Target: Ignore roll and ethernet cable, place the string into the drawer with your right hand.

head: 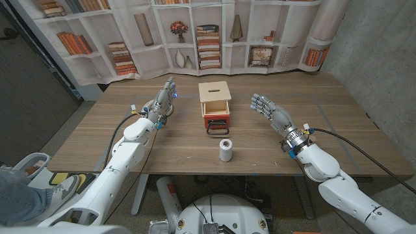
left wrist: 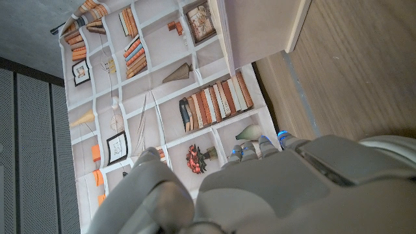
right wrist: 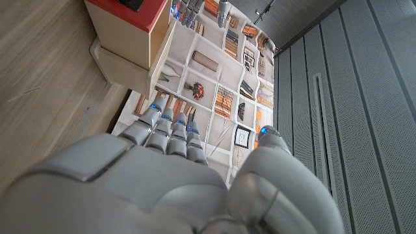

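A small wooden drawer box (head: 214, 91) stands mid-table, its drawer (head: 216, 109) pulled out toward me, with a red front and a black handle (head: 218, 130). My right hand (head: 269, 110) hovers to the right of the box, fingers spread and holding nothing. My left hand (head: 164, 99) is raised to the left of the box, fingers extended and also holding nothing. In the right wrist view, my right hand (right wrist: 162, 182) points toward the box (right wrist: 130, 36). The left wrist view shows my left hand (left wrist: 260, 188) facing the backdrop beside the box's pale side (left wrist: 260, 29).
A white roll (head: 225, 150) stands upright on the table (head: 338, 143) in front of the drawer. A printed bookshelf backdrop (head: 195, 32) hangs behind the far edge. A person's leg and shoe (head: 39, 188) show at the lower left.
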